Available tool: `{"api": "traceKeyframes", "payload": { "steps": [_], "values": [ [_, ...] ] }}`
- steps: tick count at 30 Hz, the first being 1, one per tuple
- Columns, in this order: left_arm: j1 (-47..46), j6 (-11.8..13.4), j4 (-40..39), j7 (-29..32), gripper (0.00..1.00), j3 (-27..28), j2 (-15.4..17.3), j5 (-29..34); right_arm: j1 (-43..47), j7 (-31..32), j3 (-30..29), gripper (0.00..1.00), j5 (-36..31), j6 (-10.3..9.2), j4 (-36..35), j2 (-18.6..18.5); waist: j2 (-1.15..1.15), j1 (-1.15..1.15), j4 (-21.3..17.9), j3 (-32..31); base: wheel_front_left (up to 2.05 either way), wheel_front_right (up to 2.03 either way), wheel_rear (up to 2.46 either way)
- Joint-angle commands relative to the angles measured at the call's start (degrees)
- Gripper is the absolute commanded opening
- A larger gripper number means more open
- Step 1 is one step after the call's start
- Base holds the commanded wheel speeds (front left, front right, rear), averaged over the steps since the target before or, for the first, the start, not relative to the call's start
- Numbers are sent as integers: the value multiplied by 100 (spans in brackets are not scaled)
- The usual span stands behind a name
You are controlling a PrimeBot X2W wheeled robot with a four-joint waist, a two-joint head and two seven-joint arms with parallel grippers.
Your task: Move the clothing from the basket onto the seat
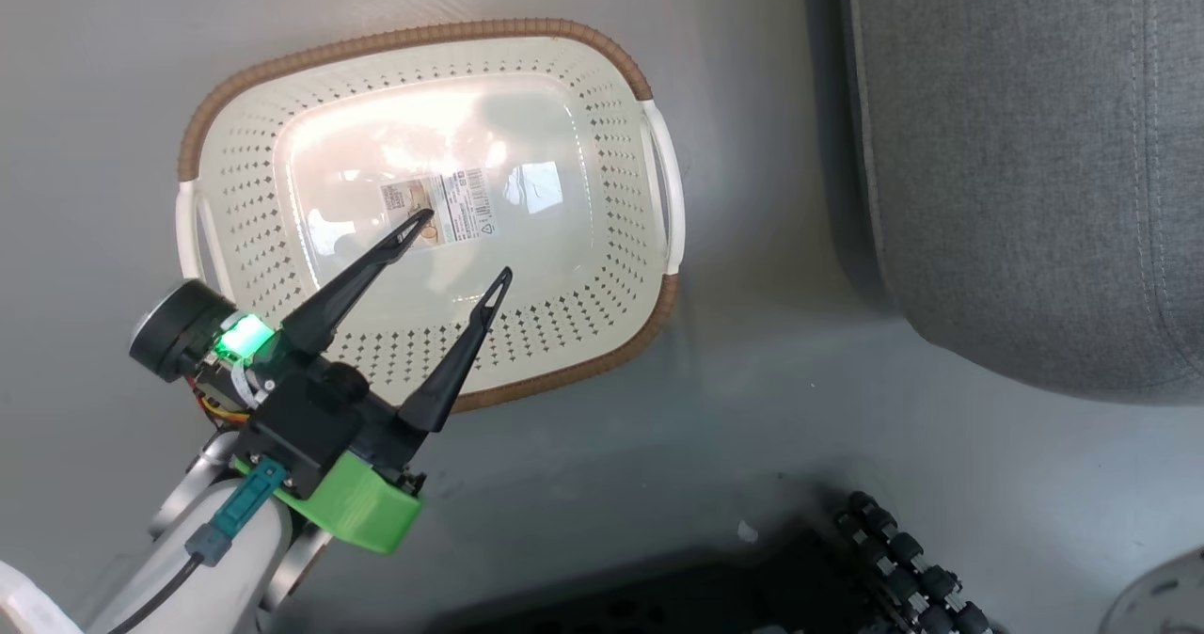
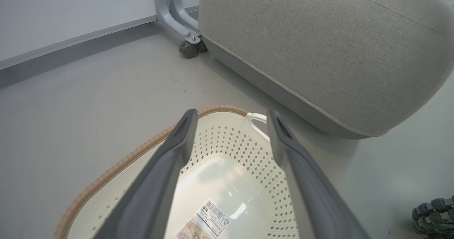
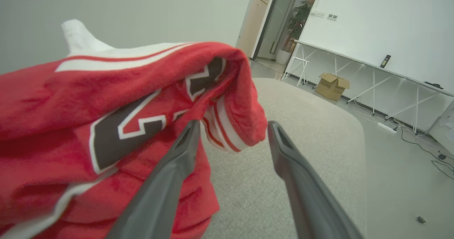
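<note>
The seat (image 3: 301, 132) is stretching grey under the right arm, and the clothing (image 3: 106, 100) is heaped on it, lying to the left of the right fingers (image 3: 289, 161) in their own view, its striped hem hanging just past the gap. Those fingers are standing spread, gripping nothing. The basket (image 1: 602, 145) is sitting on the floor (image 1: 752, 408) beside the seat, showing its bare bottom and label (image 1: 437, 206), with the left fingers (image 1: 357, 275) hovering released above it. The heap is blurring and running off frame, so I cannot tell one garment from two.
</note>
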Motion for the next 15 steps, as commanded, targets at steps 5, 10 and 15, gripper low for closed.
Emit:
{"api": "traceKeyframes", "payload": {
  "steps": [5,10,15],
  "values": [
    [35,119,280,-128,100,42,-397,-244,1217,-19,495,100,579,-9,326,-3,0,-1,178,-924,0,0,0],
    [378,166,703,-171,100,175,-846,-710,2529,-19,2364,100,591,-10,-269,6,0,-1,324,-1872,0,0,0],
    [854,211,921,-170,100,502,-1321,-995,3448,-19,4369,100,1003,-9,-772,16,0,-1,568,-2878,0,0,0]
  ]
}}
